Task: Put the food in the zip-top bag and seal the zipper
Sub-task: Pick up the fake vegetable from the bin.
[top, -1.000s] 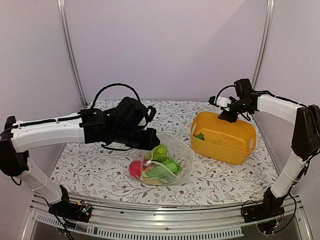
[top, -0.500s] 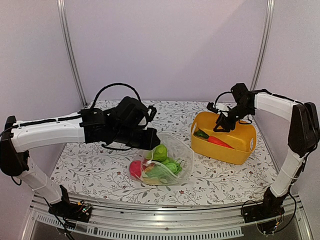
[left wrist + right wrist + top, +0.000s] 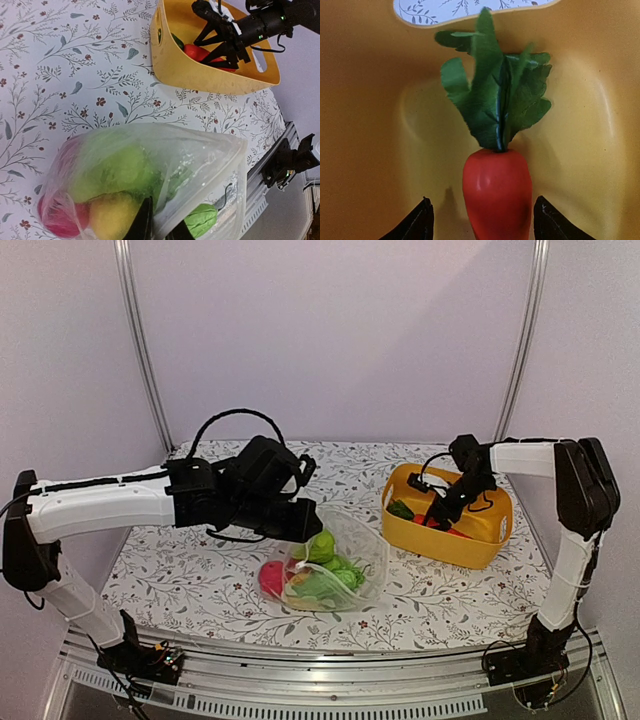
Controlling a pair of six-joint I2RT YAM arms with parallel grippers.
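Straddling carrot [image 3: 496, 192] in yellow tub [image 3: 460, 543], right end effector [image 3: 484, 200] spread; left end effector [image 3: 161, 227] pinching zip-top bag [image 3: 150, 160] rim.

1. All three views are checked, and no text, label, brand, number or sign can be read on anything.
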